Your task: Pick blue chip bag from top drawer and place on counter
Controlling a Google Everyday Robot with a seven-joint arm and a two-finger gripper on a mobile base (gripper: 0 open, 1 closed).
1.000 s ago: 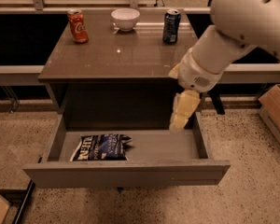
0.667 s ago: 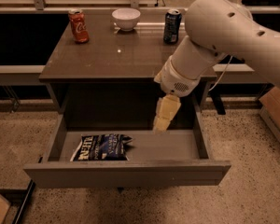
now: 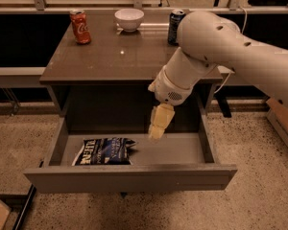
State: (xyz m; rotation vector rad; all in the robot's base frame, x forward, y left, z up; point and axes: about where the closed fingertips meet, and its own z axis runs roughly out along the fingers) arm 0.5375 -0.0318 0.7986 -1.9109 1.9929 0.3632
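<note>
1. Claw position: the claw (image 3: 156,135) hangs tip-down over the open drawer (image 3: 129,178), roughly over its middle and in front of the counter (image 3: 120,56) edge. It holds nothing. Whether it is set wide or narrow cannot be told from where I stand.
2. Bag position: the bag (image 3: 105,151) lies flat on the drawer floor, in the left half, close behind the front panel. It has not been lifted.
3. Governing relation: the bag lies to the left of the claw and lower. Its right end is the nearer end, just left of the point under the claw tip. Claw and bag are apart, not touching.
4. Bag axis: the long axis runs left to right, parallel to the drawer front. A grip across the short width would appear to suit it, so I judge the claw should close front to back.
5. Step in hand: approach. The coming move calls for a shift left along the drawer, then a descent onto the bag.
6. Clearance: the arm (image 3: 221,42) comes in from the right, above the counter's right edge. The drawer's low walls stand well apart from the claw.
7. Counter contents: red can (image 3: 80,27), bowl (image 3: 129,19) and blue can (image 3: 174,27) stand in a row along the back. The placing zone would be in front of them.
8. Risk: the crinkled bag may slide or fold under the claw.
</note>
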